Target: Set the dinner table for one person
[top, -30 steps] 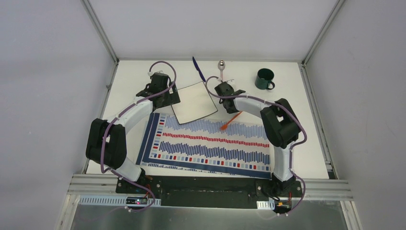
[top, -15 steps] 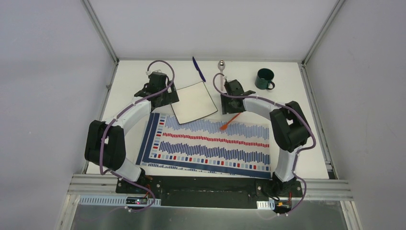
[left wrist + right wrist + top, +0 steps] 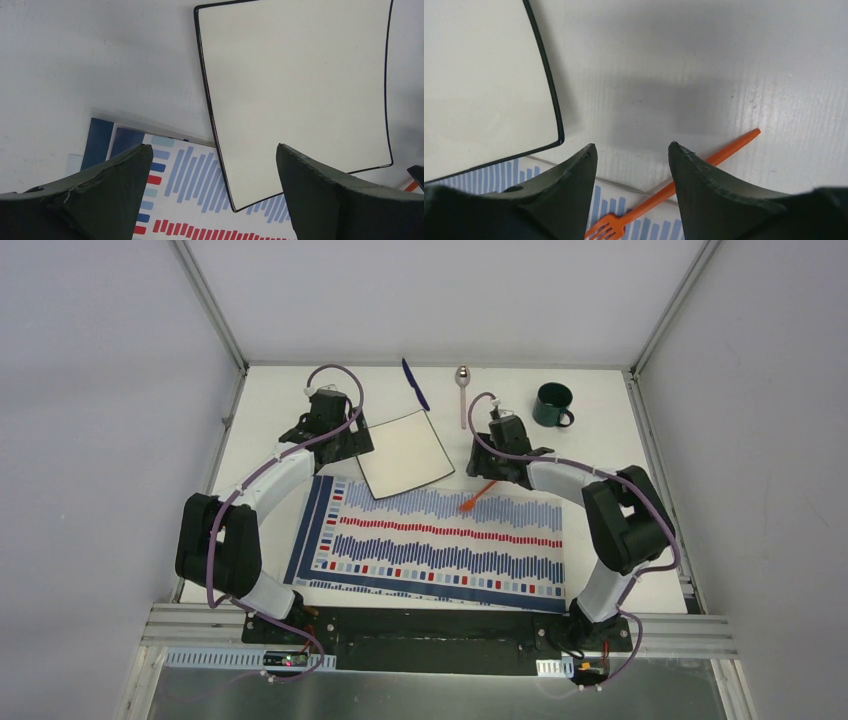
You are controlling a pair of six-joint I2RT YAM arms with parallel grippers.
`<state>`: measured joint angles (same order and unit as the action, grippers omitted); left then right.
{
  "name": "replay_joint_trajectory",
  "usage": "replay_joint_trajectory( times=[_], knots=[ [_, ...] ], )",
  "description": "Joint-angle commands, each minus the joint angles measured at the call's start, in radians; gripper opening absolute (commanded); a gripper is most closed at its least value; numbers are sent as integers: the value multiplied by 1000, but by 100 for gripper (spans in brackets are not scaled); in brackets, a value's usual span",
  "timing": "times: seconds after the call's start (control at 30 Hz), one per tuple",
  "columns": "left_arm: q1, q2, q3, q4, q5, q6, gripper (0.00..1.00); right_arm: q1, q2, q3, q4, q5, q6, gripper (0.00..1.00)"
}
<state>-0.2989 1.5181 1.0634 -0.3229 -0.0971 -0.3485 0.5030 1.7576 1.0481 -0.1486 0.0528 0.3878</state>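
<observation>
- Right gripper point(image 3: 632, 146), jaws apart and empty, hangs just beyond the slim orange plastic fork point(image 3: 649, 201), which lies diagonally, tines on the blue-red-white striped placemat point(image 3: 440, 540).
- Left gripper point(image 3: 212, 146), wide open and empty, sits farther off.

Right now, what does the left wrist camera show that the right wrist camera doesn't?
Only the left wrist view: the open left gripper and the striped placemat's dark blue border. Only the right wrist view: the open, empty right gripper and the orange fork, head on the placemat, handle on the dinner table; the left view catches an orange sliver at most. Both: the square white plate, the placemat, the table.
</observation>
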Motion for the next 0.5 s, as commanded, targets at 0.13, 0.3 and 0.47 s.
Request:
replay_joint_trajectory(
  times=[0.13,0.3,0.47],
  knots=[
    [14,-27,4,9,10,12,99,-49,16,-91,353,-170,224,61],
    [14,-27,8,10,10,15,99,-50,70,-102,472,-299,306,63],
    [14,-20,10,10,10,19,99,-52,108,-99,522,-342,330,63]
  ],
)
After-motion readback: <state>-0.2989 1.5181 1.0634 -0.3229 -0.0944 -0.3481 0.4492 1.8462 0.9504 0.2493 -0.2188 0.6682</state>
